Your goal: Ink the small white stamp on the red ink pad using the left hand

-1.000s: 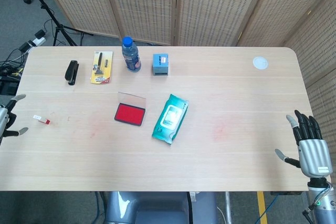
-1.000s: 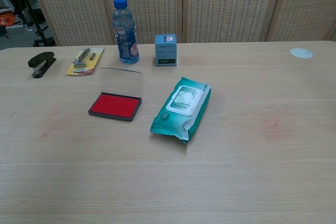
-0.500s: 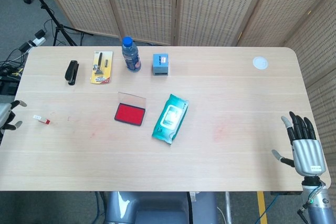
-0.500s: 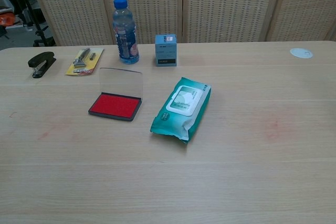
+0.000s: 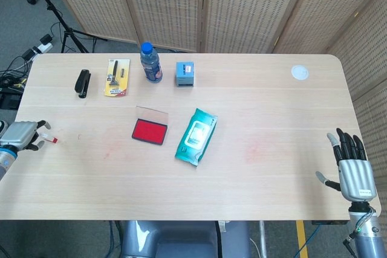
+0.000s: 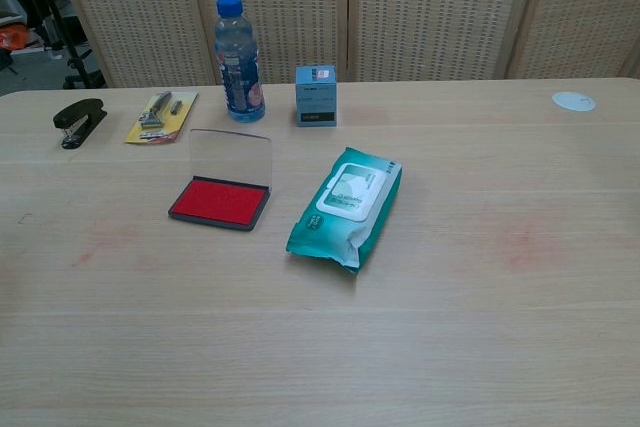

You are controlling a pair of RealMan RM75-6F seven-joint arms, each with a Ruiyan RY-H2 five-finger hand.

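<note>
Head view: left robot hand [image 5: 23, 134], fingers curled, reaches the small white stamp [image 5: 49, 139]; whether it grips it is unclear. Next comes lifting toward the open red ink pad [image 5: 149, 131].

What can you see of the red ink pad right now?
The red ink pad is a flat rectangular case with a dark rim around a bright red inking surface. Its clear lid is open, standing up along the far edge. It lies flat on the wooden table, turned slightly askew, left of the teal wipes pack with a gap between them. Nothing touches it but the table. The left hand is far off at the table's left edge.
</note>
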